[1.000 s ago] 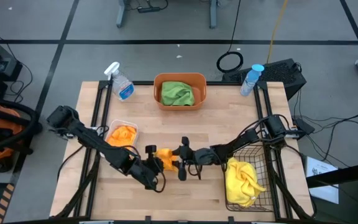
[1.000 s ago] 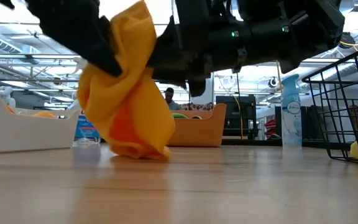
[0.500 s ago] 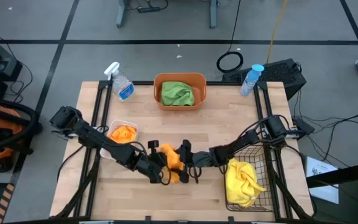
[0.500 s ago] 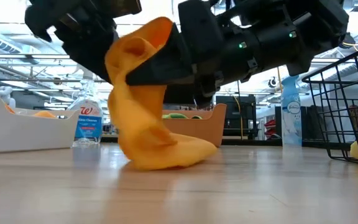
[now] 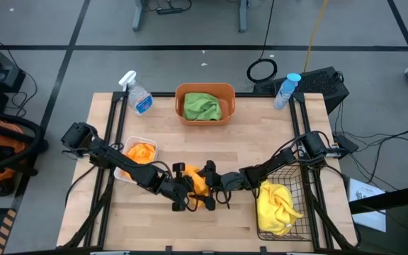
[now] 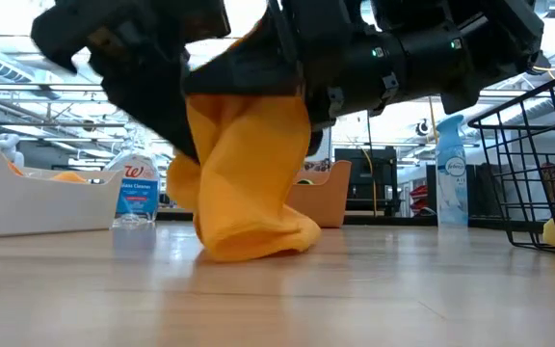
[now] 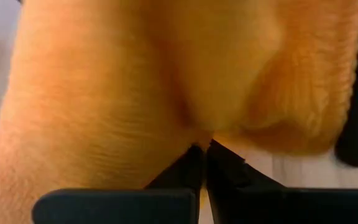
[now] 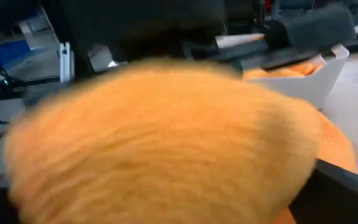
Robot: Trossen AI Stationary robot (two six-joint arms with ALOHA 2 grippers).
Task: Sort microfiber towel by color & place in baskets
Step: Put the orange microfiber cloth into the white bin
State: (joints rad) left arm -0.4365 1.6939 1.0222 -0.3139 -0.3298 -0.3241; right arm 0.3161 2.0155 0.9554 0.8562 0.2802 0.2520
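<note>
Towel [image 5: 195, 183], orange, hangs at lower centre of the high view, its hem brushing the surface [image 5: 246, 145], pinched by the left pincer [image 5: 183, 193] (right pincer [image 5: 210, 183] unclear); lift clear before swinging to the white bin [image 5: 127, 151].

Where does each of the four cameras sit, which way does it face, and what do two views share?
High: overhead, facing straight down; both arms, orange towel mid-table.
Low: table-top height, facing level across; both arms overhead.
Left wrist: on left arm; left gripper fingers shut on the towel.
Right wrist: on right arm; towel fills it, white bin beyond.
Shared: high and low both show the orange tub.
</note>
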